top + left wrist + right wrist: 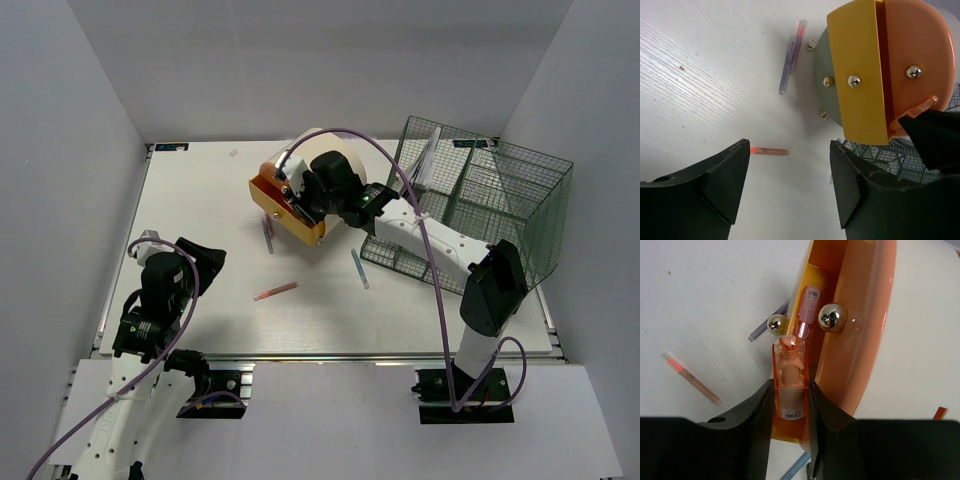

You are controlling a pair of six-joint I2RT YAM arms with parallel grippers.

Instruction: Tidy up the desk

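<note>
Now right tool [790, 405] outstretched, pinching orange highlighter [789, 365].

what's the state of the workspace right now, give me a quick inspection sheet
surface: white desk, flat, with a silver rail along the near edge.
job's things: cream container with an orange rim mid-desk; green mesh basket at the far right.
clutter: red-orange pen, blue pen and a purple-and-pink pair of pens lie loose; pink marker sits in the container's yellow slot.
grippers: left gripper fingers open, empty; right gripper fingers shut on an orange marker at the slot.
cables: purple cable along each arm.
surroundings: plain white walls; nothing else seen.
</note>
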